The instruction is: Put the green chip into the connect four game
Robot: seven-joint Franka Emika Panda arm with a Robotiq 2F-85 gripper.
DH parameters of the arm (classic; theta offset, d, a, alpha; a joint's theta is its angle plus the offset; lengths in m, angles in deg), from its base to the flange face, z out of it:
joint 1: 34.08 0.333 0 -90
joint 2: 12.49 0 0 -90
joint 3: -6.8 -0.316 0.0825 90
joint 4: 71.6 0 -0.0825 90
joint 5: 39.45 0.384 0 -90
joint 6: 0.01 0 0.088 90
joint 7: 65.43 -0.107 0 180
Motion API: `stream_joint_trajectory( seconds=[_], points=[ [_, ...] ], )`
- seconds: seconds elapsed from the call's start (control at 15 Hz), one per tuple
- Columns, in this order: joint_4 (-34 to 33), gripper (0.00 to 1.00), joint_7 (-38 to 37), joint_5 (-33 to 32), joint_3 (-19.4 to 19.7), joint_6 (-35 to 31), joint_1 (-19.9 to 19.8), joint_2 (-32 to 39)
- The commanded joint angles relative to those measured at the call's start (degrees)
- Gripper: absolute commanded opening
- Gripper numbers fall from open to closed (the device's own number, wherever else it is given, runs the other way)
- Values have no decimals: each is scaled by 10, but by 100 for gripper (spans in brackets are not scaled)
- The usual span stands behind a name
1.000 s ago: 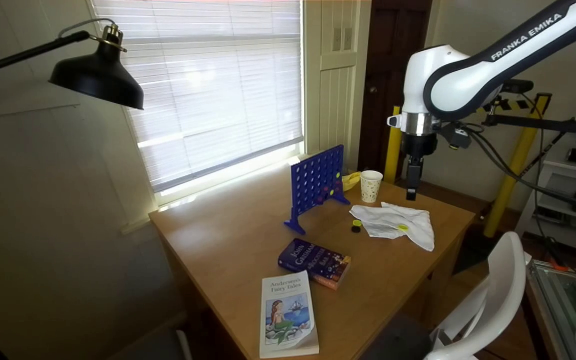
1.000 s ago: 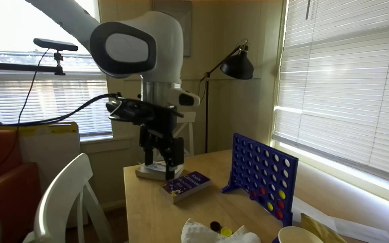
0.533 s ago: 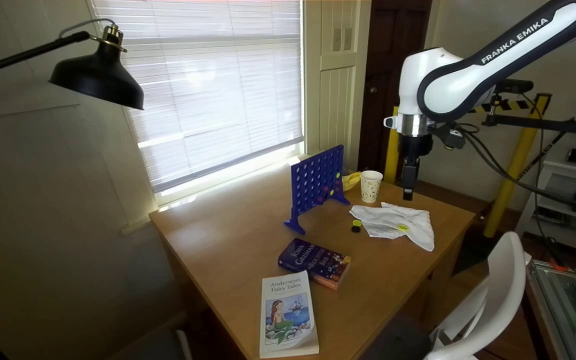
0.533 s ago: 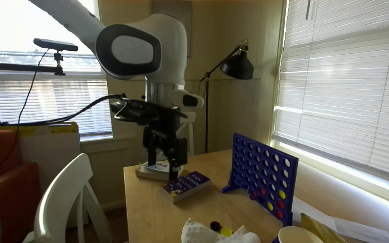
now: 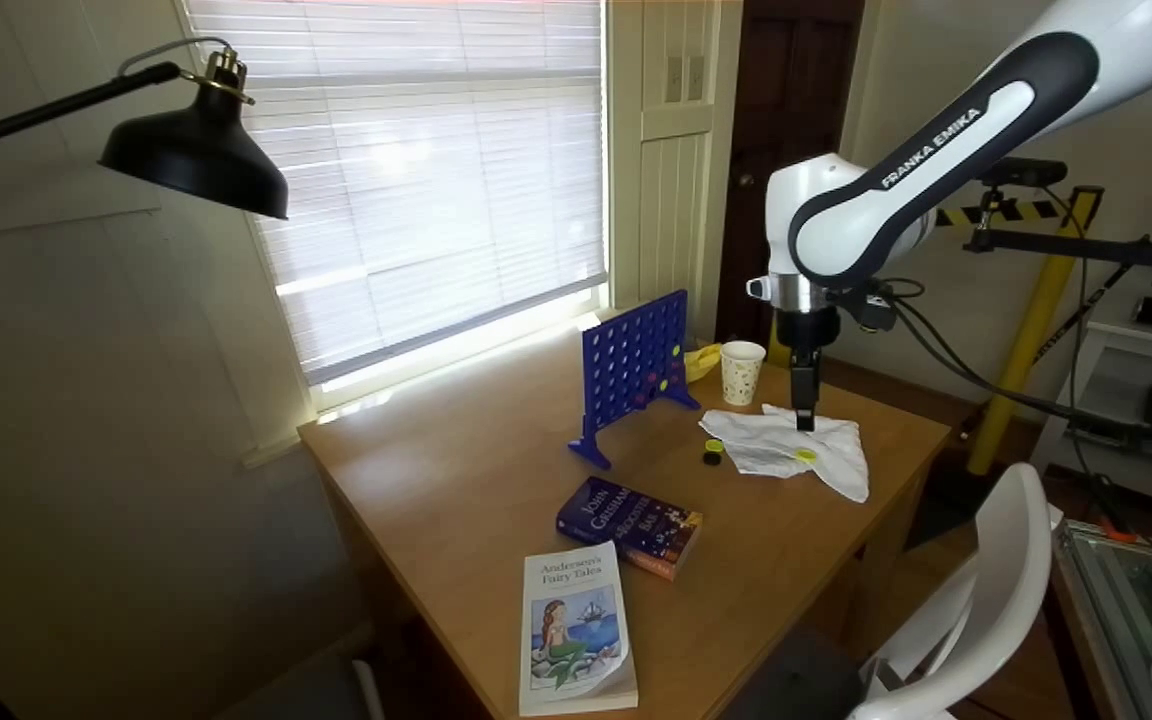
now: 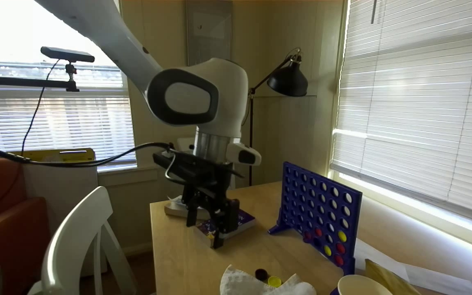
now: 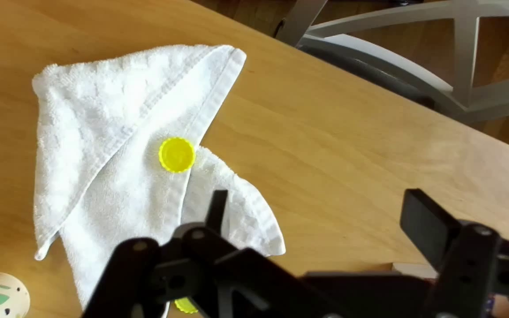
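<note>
A yellow-green chip (image 5: 805, 454) lies flat on a crumpled white cloth (image 5: 841, 468); the chip also shows in the wrist view (image 7: 176, 154). A second yellow-green chip (image 5: 714, 445) lies on the table beside a dark chip (image 5: 712, 459); in the wrist view this second chip (image 7: 186, 304) is partly hidden by a finger. The connect four game (image 5: 634, 350) stands upright, a blue grid with several red and yellow chips in its lower holes, also in an exterior view (image 6: 316, 205). My gripper (image 7: 316, 198) is open and empty, pointing down above the table near the cloth (image 7: 117, 176).
A patterned paper cup (image 5: 741, 375) and a yellow object (image 5: 703, 362) stand behind the game. Two books, a purple one (image 5: 631, 525) and a light one (image 5: 579, 630), lie toward the front. A white chair (image 5: 986, 600) stands at the table's edge.
My arm has moved down and toward the cloth and the game, lowering the gripper closer to the table. The gripper stays open. The chips, cloth and game have not moved.
</note>
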Motion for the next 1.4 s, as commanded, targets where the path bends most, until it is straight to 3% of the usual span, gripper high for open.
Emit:
stream_joint_trajectory(
  seconds=[0.0,0.47,0.73,1.33],
  points=[
    [-70,100,71,37,-17,-10,-42,94],
    [-132,100,129,42,-51,-68,-119,191],
    [-129,100,153,45,-67,-83,-153,201],
    [-117,100,114,4,-54,-87,-140,204]
  ],
)
